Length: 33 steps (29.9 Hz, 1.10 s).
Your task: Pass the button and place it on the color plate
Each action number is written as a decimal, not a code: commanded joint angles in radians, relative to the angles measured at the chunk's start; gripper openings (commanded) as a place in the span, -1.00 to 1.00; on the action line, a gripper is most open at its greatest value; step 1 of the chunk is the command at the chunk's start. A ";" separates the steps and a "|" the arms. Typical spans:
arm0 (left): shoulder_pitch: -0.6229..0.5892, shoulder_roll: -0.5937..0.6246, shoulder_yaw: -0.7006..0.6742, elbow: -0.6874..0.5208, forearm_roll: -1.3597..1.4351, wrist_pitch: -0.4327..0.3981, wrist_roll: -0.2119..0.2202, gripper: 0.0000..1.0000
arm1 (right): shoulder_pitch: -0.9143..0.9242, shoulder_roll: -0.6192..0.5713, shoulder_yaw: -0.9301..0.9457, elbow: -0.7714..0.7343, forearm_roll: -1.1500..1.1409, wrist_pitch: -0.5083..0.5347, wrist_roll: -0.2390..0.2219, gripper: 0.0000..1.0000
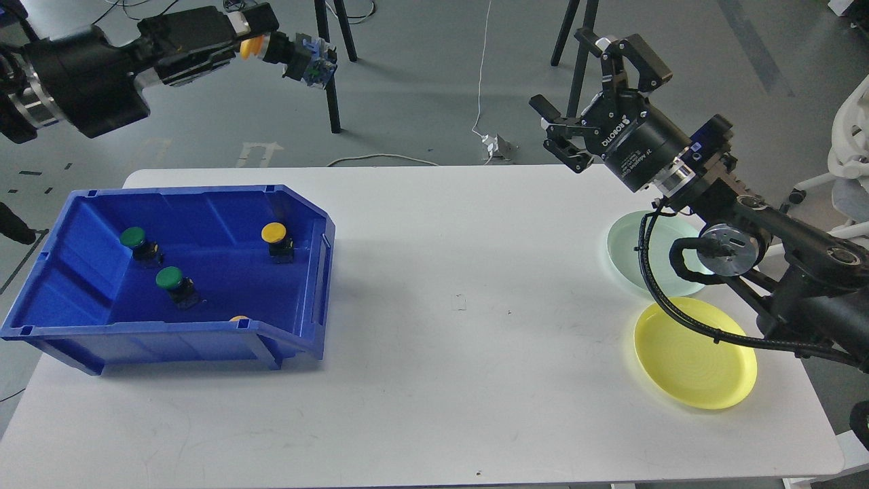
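My left gripper (261,42) is raised high at the top left and is shut on a yellow button (288,51), holding it sideways in the air above the far side of the blue bin (309,272). In the bin lie a yellow button (275,239), two green buttons (134,242) (172,284) and part of another yellow one (238,318) at the front wall. My right gripper (577,95) is open and empty, raised above the table's far right and pointing left. A pale green plate (628,251) and a yellow plate (692,356) lie on the table at the right.
The white table (448,353) has open surface between the bin and the plates. Black stand legs (329,75) and a white cable are on the floor behind the table. A white chair (852,136) stands at the far right.
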<state>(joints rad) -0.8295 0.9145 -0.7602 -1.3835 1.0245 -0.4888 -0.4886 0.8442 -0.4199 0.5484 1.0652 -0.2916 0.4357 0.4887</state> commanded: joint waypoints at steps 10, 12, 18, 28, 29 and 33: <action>0.004 -0.273 0.001 0.149 -0.026 0.000 0.000 -0.41 | 0.272 0.078 -0.241 0.025 -0.409 -0.310 0.000 0.91; 0.004 -0.290 0.001 0.176 -0.024 0.000 0.000 -0.41 | 0.308 0.067 -0.298 0.027 -0.452 -0.360 0.000 0.91; 0.003 -0.345 0.001 0.219 -0.037 0.000 0.000 -0.40 | 0.317 -0.025 -0.340 0.117 -0.553 -0.442 0.000 0.89; -0.023 -0.489 0.001 0.342 -0.035 0.000 0.000 -0.40 | 0.319 -0.238 -0.360 0.242 -0.549 -0.492 0.000 0.88; -0.031 -0.502 0.002 0.351 -0.034 0.000 0.000 -0.40 | 0.313 -0.247 -0.348 0.240 -0.545 -0.492 0.000 0.88; -0.079 -0.571 0.009 0.406 -0.032 0.000 0.000 -0.40 | 0.213 -0.258 -0.303 0.231 -0.439 -0.494 0.000 0.90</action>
<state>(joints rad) -0.8766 0.3920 -0.7563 -1.0180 0.9917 -0.4887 -0.4886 1.1261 -0.6674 0.2099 1.3016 -0.8056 -0.0577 0.4888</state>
